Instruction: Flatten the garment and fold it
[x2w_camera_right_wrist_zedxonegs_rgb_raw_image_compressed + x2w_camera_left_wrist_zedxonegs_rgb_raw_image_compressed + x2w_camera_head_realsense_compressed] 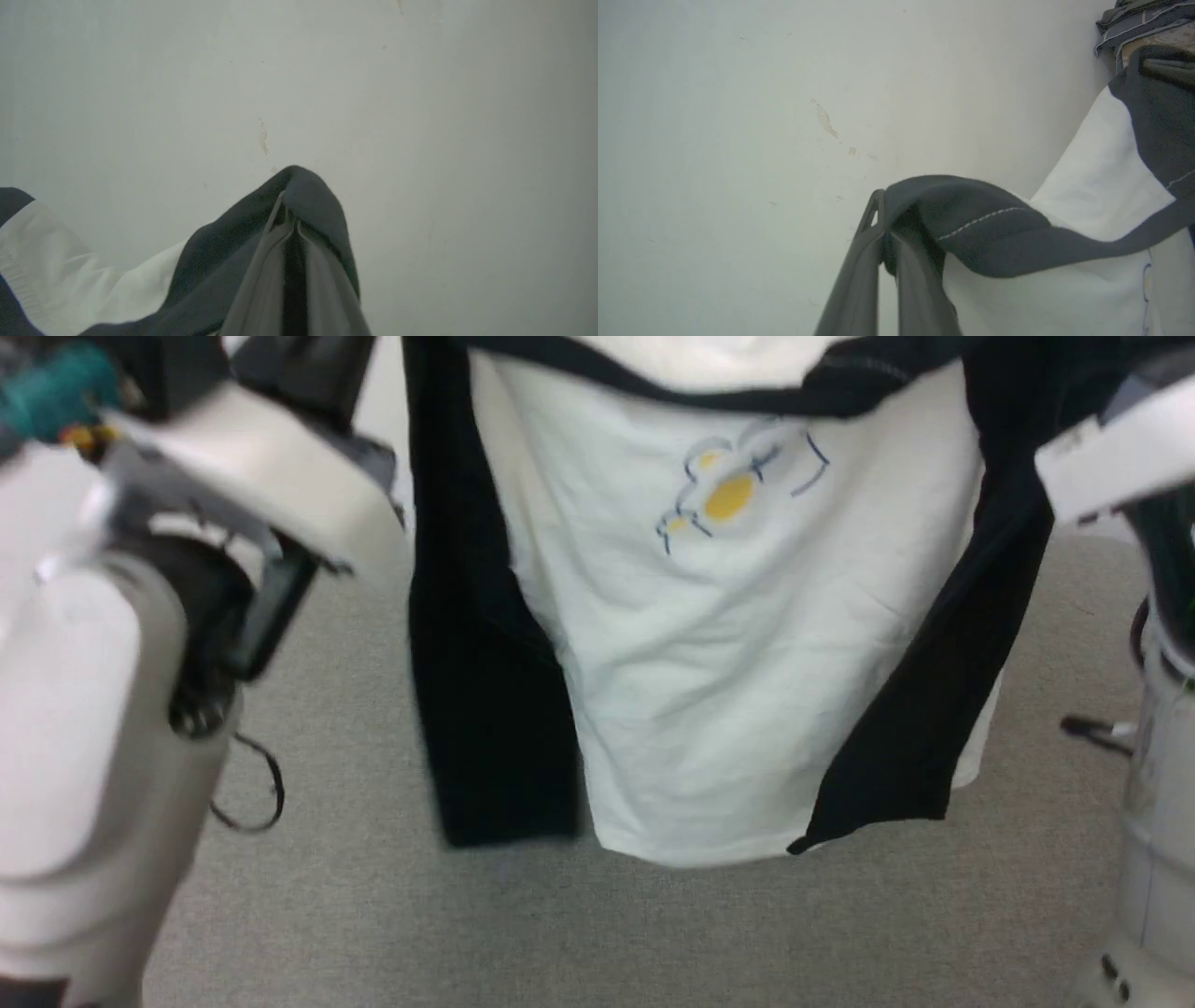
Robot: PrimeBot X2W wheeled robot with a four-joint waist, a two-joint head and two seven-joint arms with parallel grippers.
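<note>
The white T-shirt (728, 644) hangs spread above the grey carpet (373, 915), its hem clear of it. The left gripper (883, 233) and the right gripper (287, 218) are each clamped on its black fabric.

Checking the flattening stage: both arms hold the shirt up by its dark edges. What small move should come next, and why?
Probably carry the garment over the pale surface and lay it down. The left gripper and right gripper are each shut on black fabric, and it hangs creased over the grey floor.
</note>
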